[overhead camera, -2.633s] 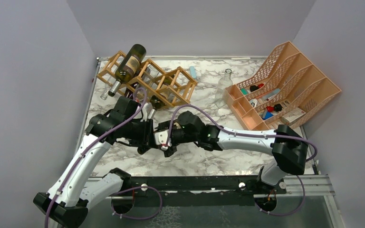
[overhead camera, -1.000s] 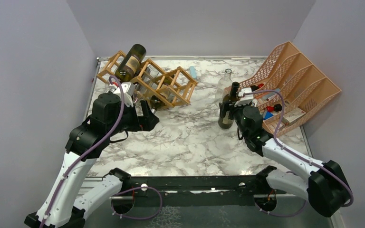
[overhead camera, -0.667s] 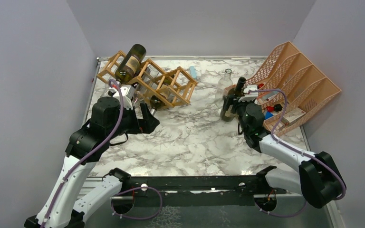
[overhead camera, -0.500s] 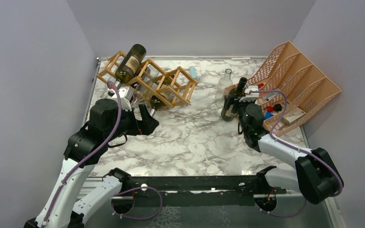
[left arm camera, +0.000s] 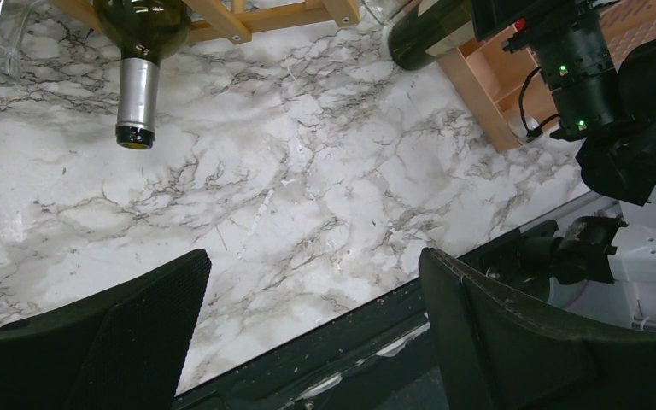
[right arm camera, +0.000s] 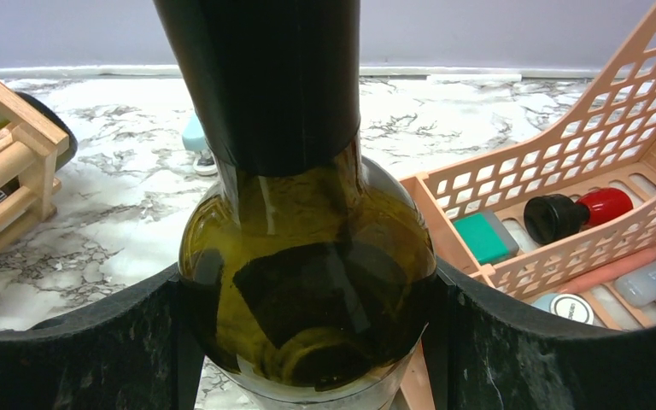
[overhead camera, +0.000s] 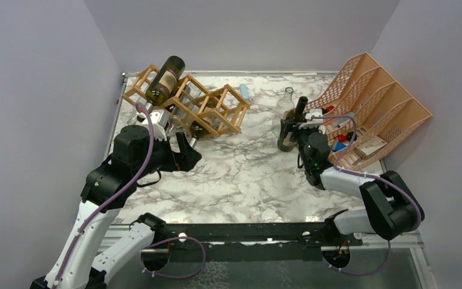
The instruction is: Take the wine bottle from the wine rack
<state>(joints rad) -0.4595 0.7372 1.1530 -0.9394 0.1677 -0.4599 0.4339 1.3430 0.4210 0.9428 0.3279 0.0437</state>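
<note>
Rightward I had carried the dark green glass wine bottle [right arm camera: 307, 231], clamped between my right gripper's [right arm camera: 307, 350] fingers [right arm camera: 68, 359]; my left gripper [left arm camera: 307, 329] gaped empty.

A white marble-patterned tabletop [overhead camera: 246, 180] veined in grey is boxed in by plain, pale lilac-grey surfaces: a far wall [overhead camera: 240, 30], a left wall [overhead camera: 36, 120] and a right wall [overhead camera: 445, 60]. A black metal rail [overhead camera: 246, 233] runs along its near edge. Light is soft and even, with faint shadows.
</note>
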